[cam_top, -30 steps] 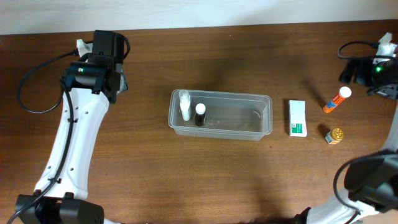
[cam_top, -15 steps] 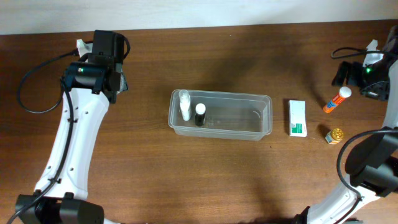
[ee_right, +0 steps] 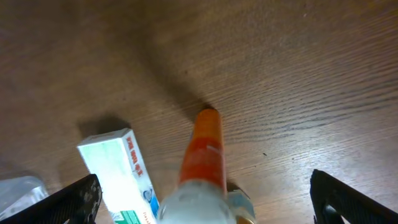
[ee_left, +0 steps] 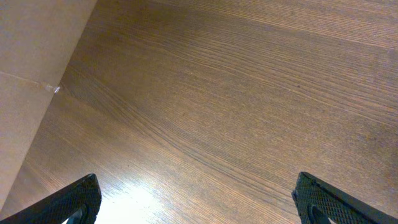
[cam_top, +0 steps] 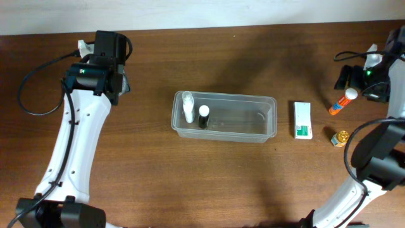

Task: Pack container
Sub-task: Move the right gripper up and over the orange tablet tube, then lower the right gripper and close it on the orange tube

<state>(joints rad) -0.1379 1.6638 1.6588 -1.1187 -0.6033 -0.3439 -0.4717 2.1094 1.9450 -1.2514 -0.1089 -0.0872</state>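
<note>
The clear plastic container (cam_top: 224, 96) sits mid-table and holds a white bottle (cam_top: 188, 106) and a black bottle with a white cap (cam_top: 203, 116); its corner shows in the right wrist view (ee_right: 17, 190). An orange tube with a white cap (cam_top: 342, 101) stands upright at the right. My right gripper (cam_top: 355, 77) hangs just above it, open and empty. In the right wrist view the tube (ee_right: 205, 146) stands between the wide-apart fingers (ee_right: 205, 202). My left gripper (cam_top: 121, 83) is open and empty over bare wood at the far left (ee_left: 199, 205).
A white-and-green box (cam_top: 302, 120) lies right of the container and also shows in the right wrist view (ee_right: 118, 171). A small gold-lidded jar (cam_top: 341, 137) stands near the tube. The table's back edge runs along the top (cam_top: 202, 26).
My right gripper has moved left, closer over the orange tube. The left arm and the objects have not moved.
</note>
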